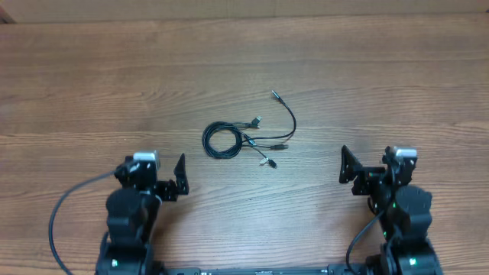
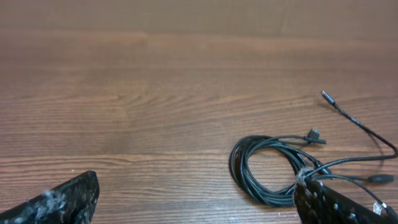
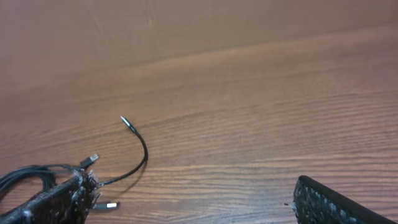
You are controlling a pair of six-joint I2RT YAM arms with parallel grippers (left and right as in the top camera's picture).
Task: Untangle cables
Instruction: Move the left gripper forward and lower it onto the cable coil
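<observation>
Firstly, left arm (image 1: pixel 130 221): low at the near edge of the table (image 1: pixel 92 76), pointing to the far side.
Left gripper (image 2: pixel 199 180): fingers (image 2: pixel 62 202) spread wide, nothing between them.
Right arm (image 1: pixel 405 221): same pose, at the near right.
Right gripper (image 3: pixel 191 183): fingers (image 3: pixel 336 202) also wide apart, holding nothing.
Cables (image 1: pixel 237 137): on the table between the two grippers and a little farther out, touching neither. A small coil lies on the left, and loose ends with small plugs run to the right.

Right gripper (image 3: pixel 191 186) spread wide, cables (image 3: pixel 37 171) bunched just behind one finger (image 3: pixel 53 202), plug end (image 3: pixel 126 120) arcing up beyond it.
</observation>
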